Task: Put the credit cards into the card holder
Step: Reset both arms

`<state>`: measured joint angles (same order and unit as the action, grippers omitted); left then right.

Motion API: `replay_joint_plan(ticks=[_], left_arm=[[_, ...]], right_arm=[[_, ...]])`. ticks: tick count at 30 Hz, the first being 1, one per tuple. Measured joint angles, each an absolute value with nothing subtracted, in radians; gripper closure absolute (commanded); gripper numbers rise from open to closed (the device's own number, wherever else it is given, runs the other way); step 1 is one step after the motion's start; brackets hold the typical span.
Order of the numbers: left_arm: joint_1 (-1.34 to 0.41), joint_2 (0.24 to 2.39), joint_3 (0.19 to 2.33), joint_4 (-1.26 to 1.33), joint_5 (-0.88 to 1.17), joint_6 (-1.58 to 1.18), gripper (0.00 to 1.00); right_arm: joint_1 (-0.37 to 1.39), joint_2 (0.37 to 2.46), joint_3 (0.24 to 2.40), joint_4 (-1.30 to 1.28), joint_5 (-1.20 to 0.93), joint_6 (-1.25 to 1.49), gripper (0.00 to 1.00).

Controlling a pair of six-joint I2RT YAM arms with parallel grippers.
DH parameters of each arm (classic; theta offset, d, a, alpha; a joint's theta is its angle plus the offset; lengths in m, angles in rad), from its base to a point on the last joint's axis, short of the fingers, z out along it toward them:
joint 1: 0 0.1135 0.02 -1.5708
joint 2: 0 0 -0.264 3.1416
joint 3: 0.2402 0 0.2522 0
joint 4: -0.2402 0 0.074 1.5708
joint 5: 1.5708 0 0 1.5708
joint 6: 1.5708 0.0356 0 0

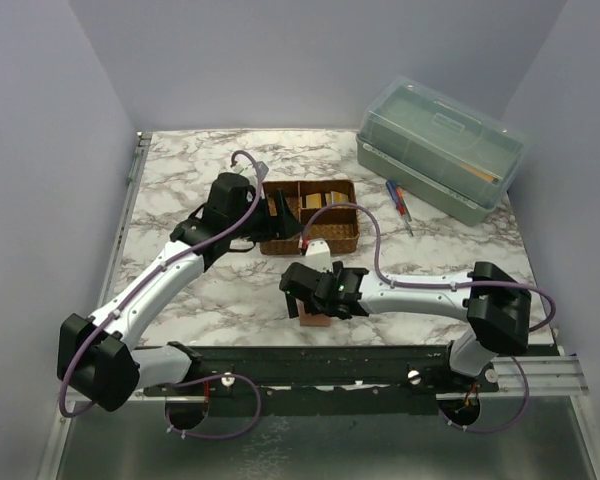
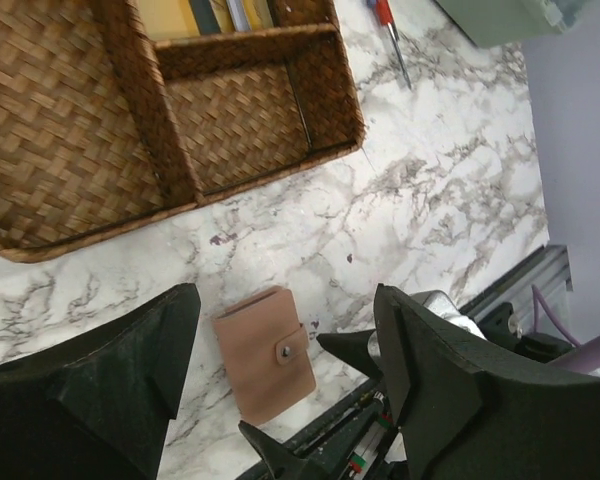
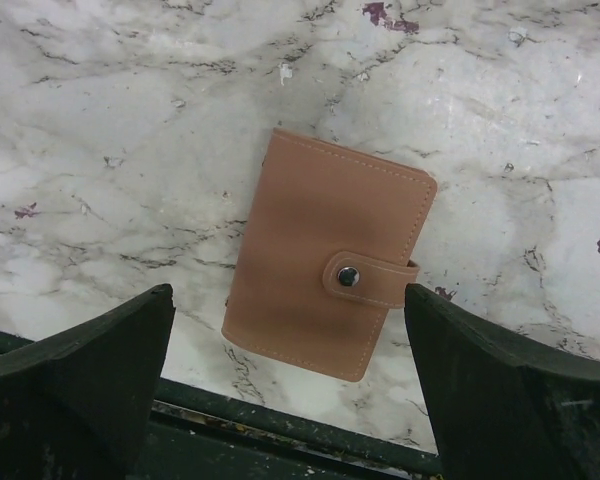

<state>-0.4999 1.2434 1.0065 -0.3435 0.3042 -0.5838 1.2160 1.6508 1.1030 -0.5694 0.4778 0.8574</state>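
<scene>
Right jaws apart over snapped-shut card holder (image 3: pixel 325 270) by near edge of surface (image 3: pixel 100 120); left jaws apart too. Pin it, unsnap tab (image 3: pixel 365 280) first; cards (image 2: pixel 165 15) probably in tray (image 2: pixel 130 80).

the tan card holder (image 3: pixel 320 270) lies flat and closed on the marble table (image 3: pixel 130 120) near its front edge, snap tab fastened, while yellowish and whitish credit cards (image 2: pixel 170 15) sit together in one compartment of the woven tray (image 2: pixel 70 130).

card holder (image 3: pixel 310 260) before tray (image 2: pixel 140 90), cards (image 1: pixel 325 198) inside
</scene>
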Motion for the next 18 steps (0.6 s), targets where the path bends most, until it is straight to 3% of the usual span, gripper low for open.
replay_joint_plan(ticks=[7,13,18], left_arm=[[-0.492,1.138,1.011,-0.383,0.191,-0.559,0.19],[-0.491,1.015,1.091,-0.391,0.092,-0.512,0.16],[-0.491,0.892,1.144,-0.325,0.023,-0.452,0.08]], right_arm=[[1.216,1.545,1.066,-0.546,0.506,0.835,0.00],[1.216,1.265,1.116,-0.623,0.707,0.762,0.00],[1.215,1.019,1.182,-0.539,0.854,0.529,0.00]])
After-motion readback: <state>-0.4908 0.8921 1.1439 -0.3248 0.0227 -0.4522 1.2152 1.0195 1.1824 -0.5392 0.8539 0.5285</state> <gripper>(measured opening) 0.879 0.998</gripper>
